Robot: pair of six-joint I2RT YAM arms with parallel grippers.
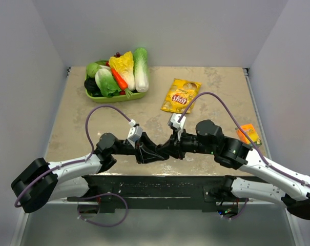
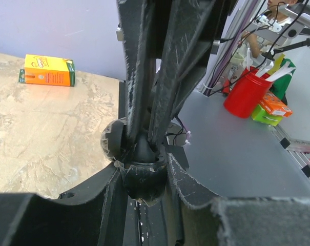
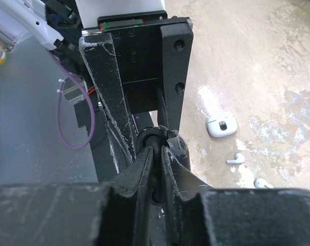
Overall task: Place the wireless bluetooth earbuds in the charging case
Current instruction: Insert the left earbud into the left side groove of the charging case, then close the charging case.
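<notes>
so both arms meet nose to nose high over the near part of the desk [image 1: 216,97]. the left jaws are clamped tight on a small dark rounded thing [image 2: 143,177], and we honestly can't tell what it is. the right jaws come at it from the opposite side. their tips are right up against that same dark thing, with only a thin slit between them. whether they're pinching it or just touching it, we can't tell from either wrist view.

the white earbuds [image 3: 235,159] lie loose on the desk. in the right wrist view they're off to the right of the right jaws, not touching them. a second bud [image 3: 262,182] lies near the first, a bit further back toward the wrist. the white charging case [image 3: 221,125] sits on the desk just past them, further out along the line of the jaws and apart from both buds.

other stuff: an orange juice carton [image 2: 47,70] lies on its side well away from the jaws, over on the right arm's side. a lay's chips bag [image 1: 181,95] lies flat further out from where the jaws meet. a green tray of vegetables [image 1: 114,98] is further out again, toward the left.
</notes>
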